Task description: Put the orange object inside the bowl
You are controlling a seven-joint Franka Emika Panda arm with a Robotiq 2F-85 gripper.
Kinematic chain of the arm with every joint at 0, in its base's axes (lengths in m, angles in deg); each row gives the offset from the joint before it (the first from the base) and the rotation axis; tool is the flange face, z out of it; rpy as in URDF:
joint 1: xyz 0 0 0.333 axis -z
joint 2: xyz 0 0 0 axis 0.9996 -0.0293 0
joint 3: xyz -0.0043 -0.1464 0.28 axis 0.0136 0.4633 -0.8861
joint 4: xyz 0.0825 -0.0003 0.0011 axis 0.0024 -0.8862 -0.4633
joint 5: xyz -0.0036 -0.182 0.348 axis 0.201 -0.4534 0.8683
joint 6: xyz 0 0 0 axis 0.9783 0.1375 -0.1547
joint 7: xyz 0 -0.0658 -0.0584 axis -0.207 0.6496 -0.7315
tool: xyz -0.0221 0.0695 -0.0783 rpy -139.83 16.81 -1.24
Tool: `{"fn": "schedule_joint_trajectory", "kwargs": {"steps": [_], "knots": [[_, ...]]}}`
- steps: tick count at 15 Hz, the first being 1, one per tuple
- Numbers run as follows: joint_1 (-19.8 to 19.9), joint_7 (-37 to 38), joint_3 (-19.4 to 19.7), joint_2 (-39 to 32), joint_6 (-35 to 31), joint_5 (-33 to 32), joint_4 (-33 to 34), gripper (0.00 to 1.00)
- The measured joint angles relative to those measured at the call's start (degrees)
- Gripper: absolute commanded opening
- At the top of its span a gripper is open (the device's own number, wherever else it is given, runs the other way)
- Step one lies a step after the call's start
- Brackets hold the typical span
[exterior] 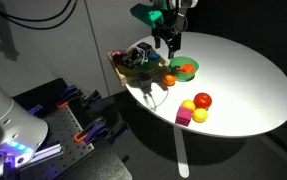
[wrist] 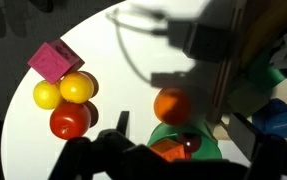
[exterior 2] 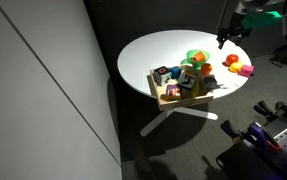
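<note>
The orange object (wrist: 171,105) is a small orange ball lying on the white table, touching the outside of the green bowl (wrist: 161,133). It also shows in both exterior views (exterior: 169,79) (exterior 2: 207,68). The bowl (exterior: 187,69) (exterior 2: 196,57) holds an orange block and a dark red ball. My gripper (wrist: 183,130) is open and empty, hovering above the bowl and the ball. It hangs well above the table in both exterior views (exterior: 169,44) (exterior 2: 228,38).
A red ball (wrist: 70,120), two yellow balls (wrist: 47,95) (wrist: 76,87) and a pink cube (wrist: 55,60) are grouped on the table beside the bowl. A tan basket of mixed toys (exterior: 133,60) (exterior 2: 178,88) stands at the table edge on the bowl's other side.
</note>
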Motion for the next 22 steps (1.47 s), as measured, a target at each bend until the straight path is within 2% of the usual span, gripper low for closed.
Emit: {"fn": "schedule_joint_trajectory", "kwargs": {"steps": [10,22], "knots": [[0.0,0.1,-0.4,-2.8,0.0,1.6,1.4,1.00],[0.0,0.2,-0.9,-17.9,0.3,2.3,12.1,1.00]]}}
